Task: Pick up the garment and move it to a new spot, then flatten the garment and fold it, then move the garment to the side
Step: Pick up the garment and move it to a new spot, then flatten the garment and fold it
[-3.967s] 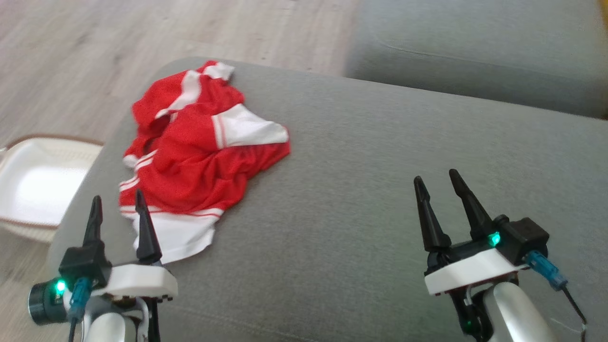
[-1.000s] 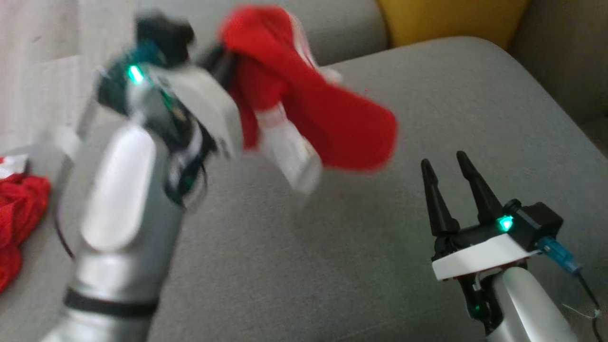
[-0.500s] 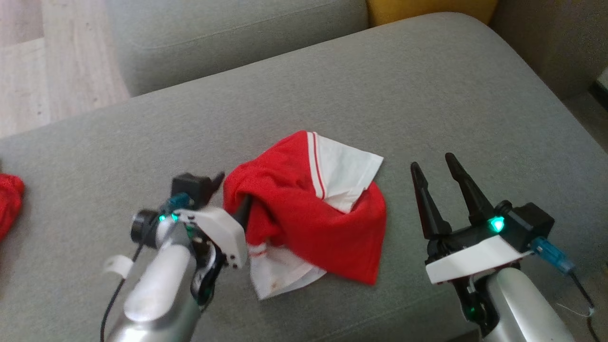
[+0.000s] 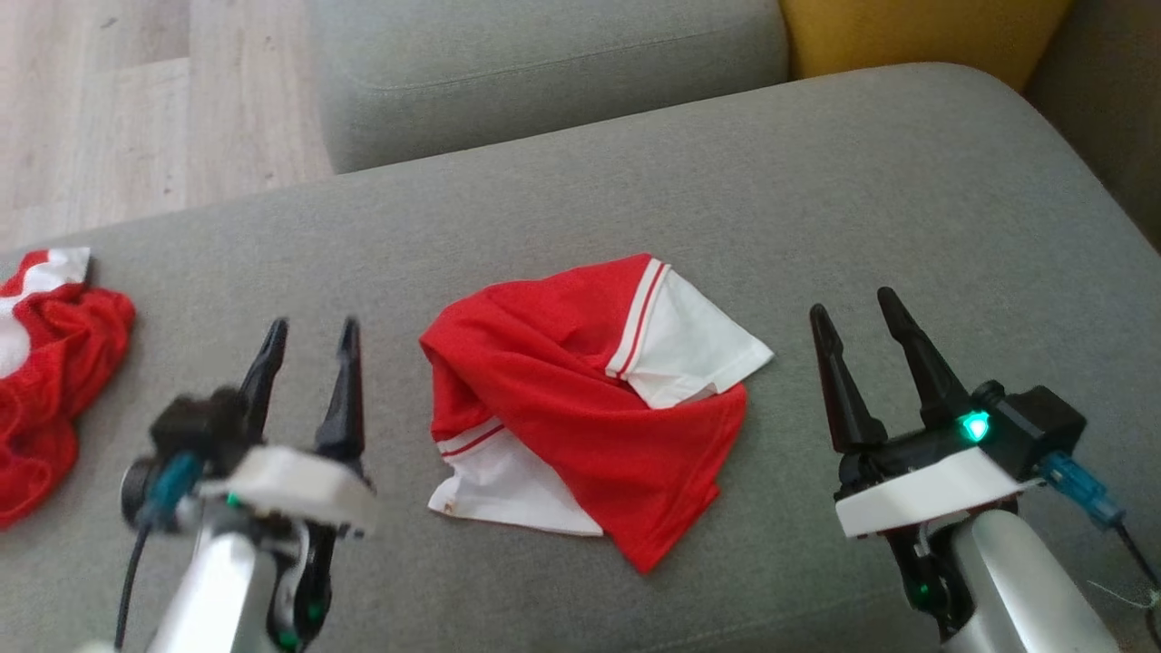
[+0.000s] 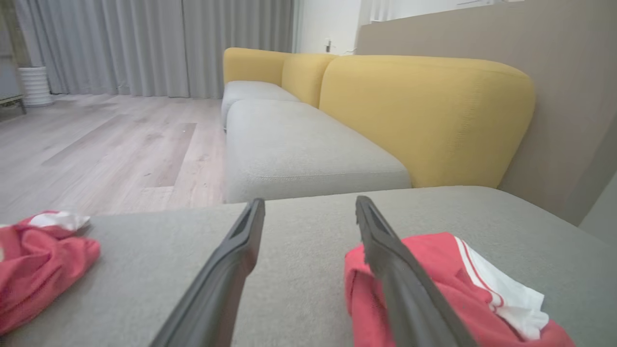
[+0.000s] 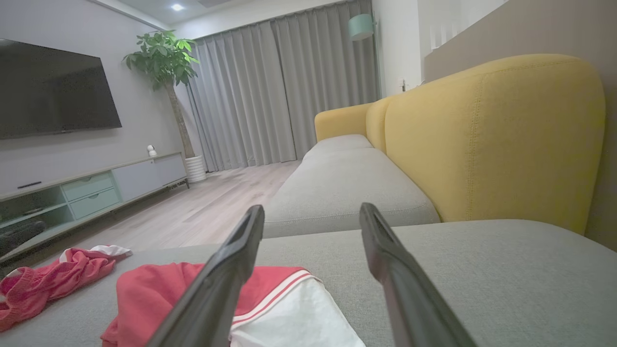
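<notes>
A red garment (image 4: pixel 580 399) with white sleeves and striped trim lies crumpled in the middle of the grey sofa cushion (image 4: pixel 562 209). It also appears as the garment (image 5: pixel 448 284) at the lower right of the left wrist view and the garment (image 6: pixel 193 294) low in the right wrist view. My left gripper (image 4: pixel 310 325) hovers open just left of it, nothing between its fingers. My right gripper (image 4: pixel 857 301) stands open to the garment's right, also holding nothing.
A second red and white garment (image 4: pixel 45 363) sits bunched at the cushion's left edge. Another grey seat (image 4: pixel 544 63) and a yellow backrest (image 4: pixel 916 32) lie beyond. Wood floor (image 4: pixel 136 100) is at the upper left.
The left gripper carried the garment over, let it go on the cushion's middle and drew back left, now open. The head camera shifted. The right gripper moved too.
</notes>
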{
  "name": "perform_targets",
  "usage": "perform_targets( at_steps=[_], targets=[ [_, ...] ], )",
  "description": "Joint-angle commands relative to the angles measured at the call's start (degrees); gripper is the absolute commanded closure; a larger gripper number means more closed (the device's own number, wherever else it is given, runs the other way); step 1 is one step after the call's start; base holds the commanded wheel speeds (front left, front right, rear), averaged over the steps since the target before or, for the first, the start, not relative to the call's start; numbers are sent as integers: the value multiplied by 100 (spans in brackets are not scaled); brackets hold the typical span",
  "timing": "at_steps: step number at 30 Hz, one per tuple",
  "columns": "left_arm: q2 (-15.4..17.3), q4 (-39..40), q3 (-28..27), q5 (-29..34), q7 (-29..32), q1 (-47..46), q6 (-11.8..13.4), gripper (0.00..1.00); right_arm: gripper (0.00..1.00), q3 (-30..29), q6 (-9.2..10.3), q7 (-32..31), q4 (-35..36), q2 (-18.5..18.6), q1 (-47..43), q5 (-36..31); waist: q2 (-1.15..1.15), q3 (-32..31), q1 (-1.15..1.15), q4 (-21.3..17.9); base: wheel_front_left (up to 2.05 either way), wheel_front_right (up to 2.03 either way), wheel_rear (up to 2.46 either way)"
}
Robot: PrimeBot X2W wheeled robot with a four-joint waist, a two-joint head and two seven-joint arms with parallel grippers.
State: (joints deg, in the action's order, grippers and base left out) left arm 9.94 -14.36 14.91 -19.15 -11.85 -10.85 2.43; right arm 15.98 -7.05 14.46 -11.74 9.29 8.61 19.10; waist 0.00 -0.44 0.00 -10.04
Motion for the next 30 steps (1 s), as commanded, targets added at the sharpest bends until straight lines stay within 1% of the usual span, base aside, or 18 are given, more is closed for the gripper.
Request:
perform_targets(
  at_steps=[1, 6, 8, 11, 18, 26, 30],
  targets=[
    [123, 400, -317, -4, -119, -14, 139, 0, 0, 112, -44, 54, 210, 51, 40, 44, 0, -5, 0, 66, 0, 0, 0],
    [-35, 803, -520, 97, -286, 627, 472, 0, 0, 161, -44, 54, 196, 52, -10, 63, 0, -1, 0, 133, 0, 0, 0],
    [-85, 929, -565, 248, -307, 804, 548, 0, 0, 173, -44, 54, 206, 48, -36, 61, 0, 10, 0, 149, 0, 0, 0],
    [-215, 1223, -676, 481, -312, 988, 591, 0, 0, 151, -44, 54, 237, 63, -67, 66, 0, 33, 0, 173, 0, 0, 0],
    [-422, 1371, -878, 709, -314, 1160, 462, 0, 0, 59, -44, 54, 252, 125, -109, 69, 0, 50, 0, 218, 0, 0, 0],
    [-526, 1378, -1036, 835, -314, 1158, 335, 0, 0, 45, -44, 54, 228, 103, -112, 59, 0, 30, 0, 226, 0, 0, 0],
    [-569, 1353, -1129, 867, -314, 1155, 277, 0, 0, 255, -44, 54, 151, 151, -110, 192, 0, 25, 0, 248, 0, 0, 0]
  ],
)
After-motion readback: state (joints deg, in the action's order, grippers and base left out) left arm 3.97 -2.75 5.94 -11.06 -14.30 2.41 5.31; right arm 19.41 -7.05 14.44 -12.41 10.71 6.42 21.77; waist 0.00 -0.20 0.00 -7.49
